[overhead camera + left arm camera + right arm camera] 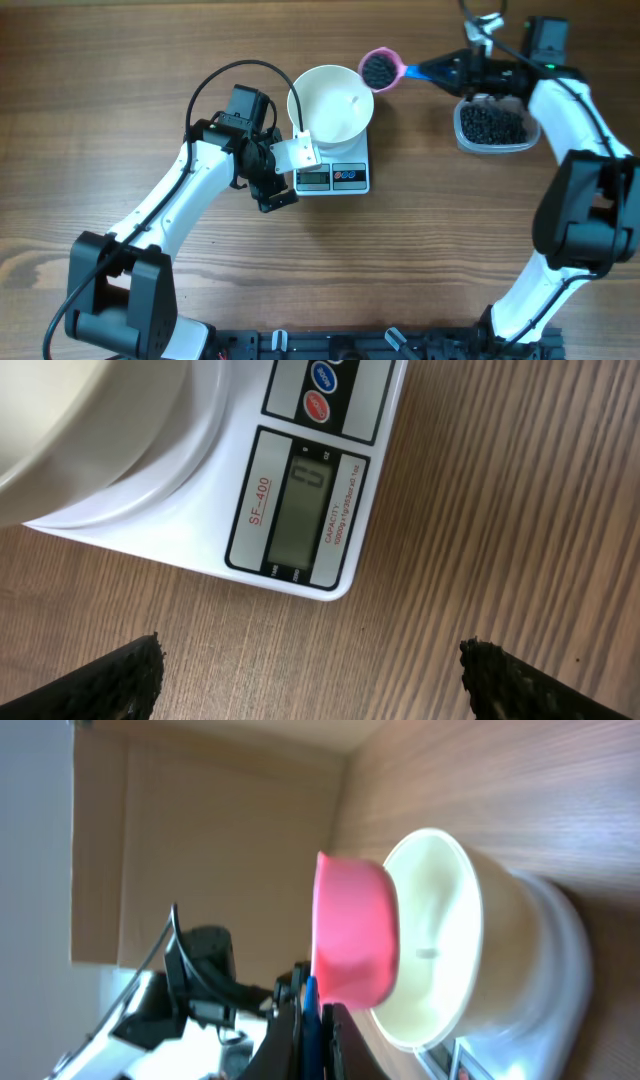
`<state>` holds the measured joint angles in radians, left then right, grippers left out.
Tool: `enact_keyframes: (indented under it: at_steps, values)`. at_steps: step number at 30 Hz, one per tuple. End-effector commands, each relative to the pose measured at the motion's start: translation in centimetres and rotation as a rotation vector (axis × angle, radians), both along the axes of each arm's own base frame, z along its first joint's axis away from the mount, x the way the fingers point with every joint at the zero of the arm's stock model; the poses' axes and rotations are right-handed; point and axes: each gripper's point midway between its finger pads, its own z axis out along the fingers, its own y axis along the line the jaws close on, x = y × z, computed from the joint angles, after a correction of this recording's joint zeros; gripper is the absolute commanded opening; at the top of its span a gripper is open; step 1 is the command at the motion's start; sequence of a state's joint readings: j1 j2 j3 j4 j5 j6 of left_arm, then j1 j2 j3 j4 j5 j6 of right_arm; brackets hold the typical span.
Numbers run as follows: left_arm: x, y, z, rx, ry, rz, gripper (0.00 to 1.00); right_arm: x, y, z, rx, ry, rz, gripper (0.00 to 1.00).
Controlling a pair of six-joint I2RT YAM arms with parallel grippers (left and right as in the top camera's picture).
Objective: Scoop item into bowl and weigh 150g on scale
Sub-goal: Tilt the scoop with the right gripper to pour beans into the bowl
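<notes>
The white bowl point(332, 102) stands on the scale point(335, 176), and I see no pellets in it. A pink scoop point(381, 69) holding black pellets hangs at the bowl's far right rim. My right gripper point(455, 72) is shut on its blue handle. In the right wrist view the pink scoop point(352, 935) sits in front of the bowl point(440, 940), with the handle point(311, 1020) pinched between the fingers. My left gripper point(285, 172) is open beside the scale's left front. Its wrist view shows the scale's display point(300, 510), the bowl's edge point(60, 420) and bare wood between the fingertips point(130, 680).
A clear plastic tub point(492, 125) of black pellets stands right of the scale, under my right arm. Bare wooden tabletop point(420, 260) stretches in front of the scale.
</notes>
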<state>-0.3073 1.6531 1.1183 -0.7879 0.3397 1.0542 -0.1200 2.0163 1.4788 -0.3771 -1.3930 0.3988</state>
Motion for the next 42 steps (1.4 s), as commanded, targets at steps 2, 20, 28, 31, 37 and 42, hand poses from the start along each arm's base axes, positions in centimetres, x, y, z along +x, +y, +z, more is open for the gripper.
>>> enact_keyframes:
  at_steps: [2,20,28,31,37,42]
  values:
    - [-0.3,-0.1,-0.4,-0.01,0.016,-0.014,1.0,0.3,3.8,1.3,0.021,-0.05,0.077,0.04]
    - [-0.3,-0.1,-0.4,-0.011,0.017,-0.015,1.0,0.5,6.1,-5.9,-0.411,-0.268,0.06,0.04]
    - [-0.3,-0.1,-0.4,-0.011,0.017,-0.015,1.0,1.2,7.3,-6.9,-0.561,-0.467,0.1,0.04]
    - [-0.3,-0.1,-0.4,-0.011,0.017,-0.014,1.0,1.1,7.7,-5.4,-0.535,-0.506,0.105,0.04]
    - [-0.3,-0.1,-0.4,-0.011,0.017,-0.014,1.0,0.6,8.4,-1.3,-0.551,-0.667,0.111,0.04]
    - [-0.3,-0.1,-0.4,-0.011,0.017,-0.015,1.0,-0.7,9.4,-2.2,-0.642,-0.771,0.203,0.04]
